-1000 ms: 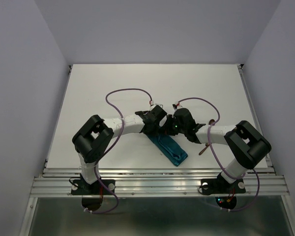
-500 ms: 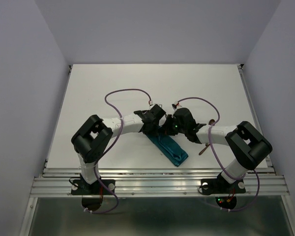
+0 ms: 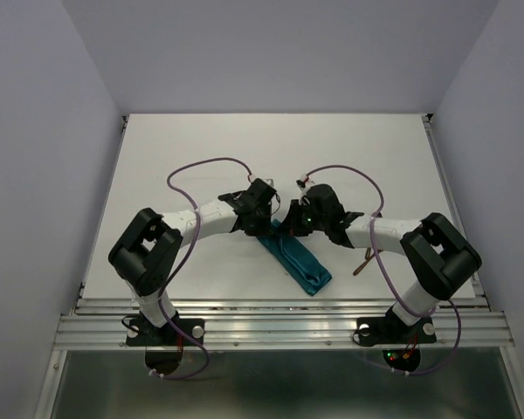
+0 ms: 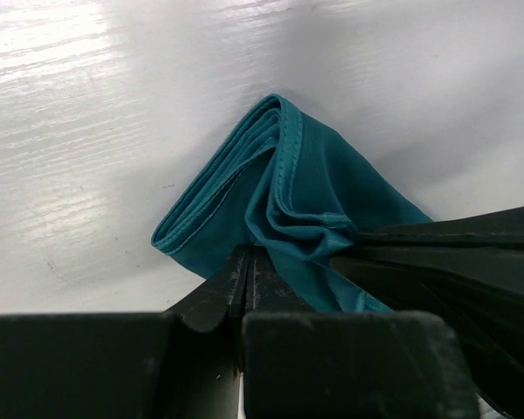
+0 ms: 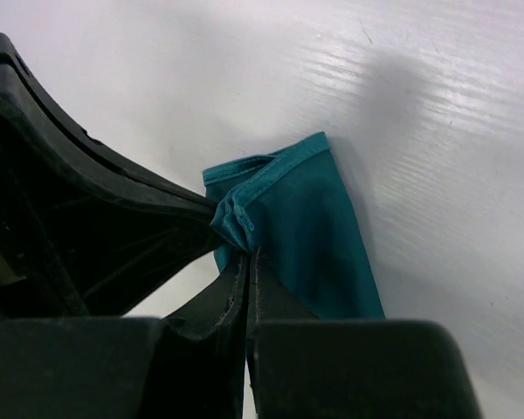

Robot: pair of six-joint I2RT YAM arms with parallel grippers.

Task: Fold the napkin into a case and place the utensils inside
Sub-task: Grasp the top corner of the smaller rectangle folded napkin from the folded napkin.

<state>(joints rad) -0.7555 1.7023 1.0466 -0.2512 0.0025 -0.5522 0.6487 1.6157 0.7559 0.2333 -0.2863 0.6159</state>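
The napkin lies as a narrow teal strip, the case, slanting toward the near edge of the table. Both grippers meet at its far end. In the left wrist view my left gripper is shut, pinching a layered corner of the napkin. The right wrist view shows my right gripper shut on a bunched hem of the napkin. From above, the left gripper and right gripper nearly touch. Parts of two reddish-brown utensils poke out beside the right forearm; the rest of them is hidden.
The white table stretches behind the arms, bounded by a metal rail at the near edge. Purple cables loop above both forearms. The right gripper's fingers crowd the left wrist view.
The left arm's elbow swung left and both grippers shifted slightly left and away. The left jaws closed a little further on the cloth. The strip's far end now shows between them.
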